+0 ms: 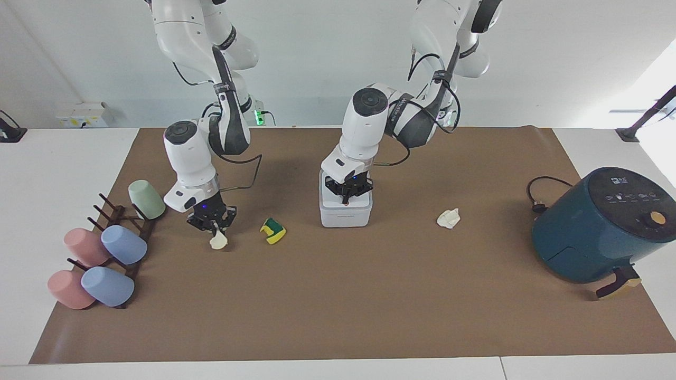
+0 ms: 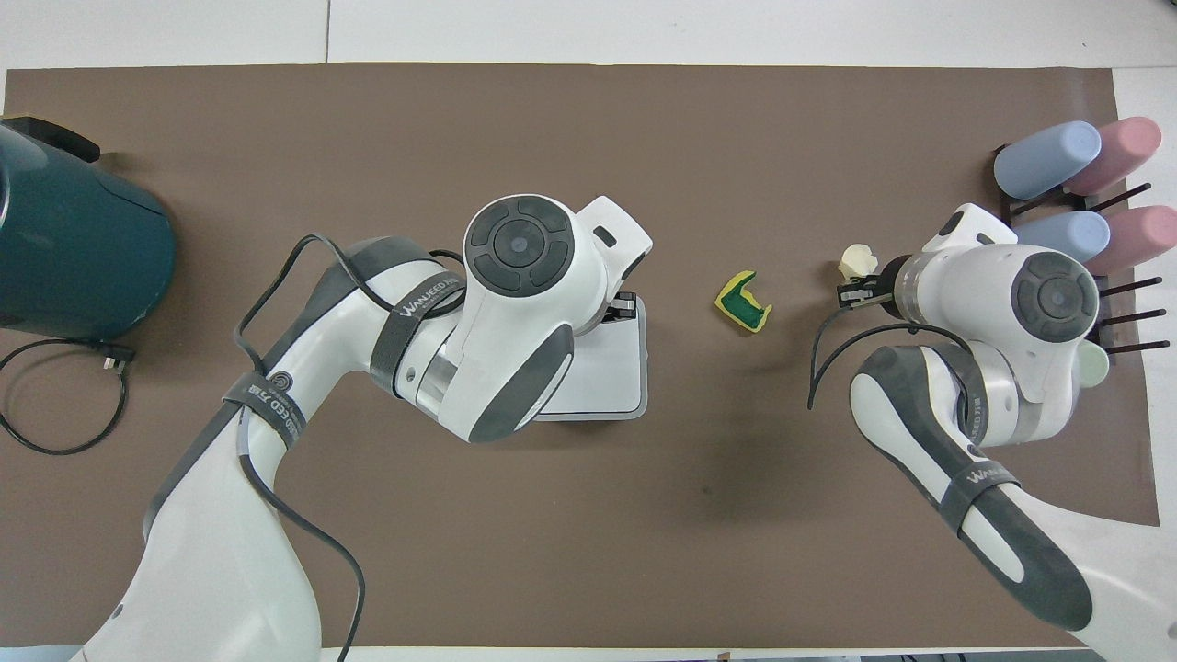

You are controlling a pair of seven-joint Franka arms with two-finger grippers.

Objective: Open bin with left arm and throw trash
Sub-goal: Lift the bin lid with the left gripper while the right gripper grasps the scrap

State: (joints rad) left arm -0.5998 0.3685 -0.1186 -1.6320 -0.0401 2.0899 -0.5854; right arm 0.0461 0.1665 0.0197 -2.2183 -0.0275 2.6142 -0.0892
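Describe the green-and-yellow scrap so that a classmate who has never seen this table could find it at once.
Start at the white bin in the middle of the brown mat. Go toward the right arm's end, where the cup rack stands: the first thing beside the bin is the green-and-yellow scrap. It is the only two-coloured scrap; the other two are pale.
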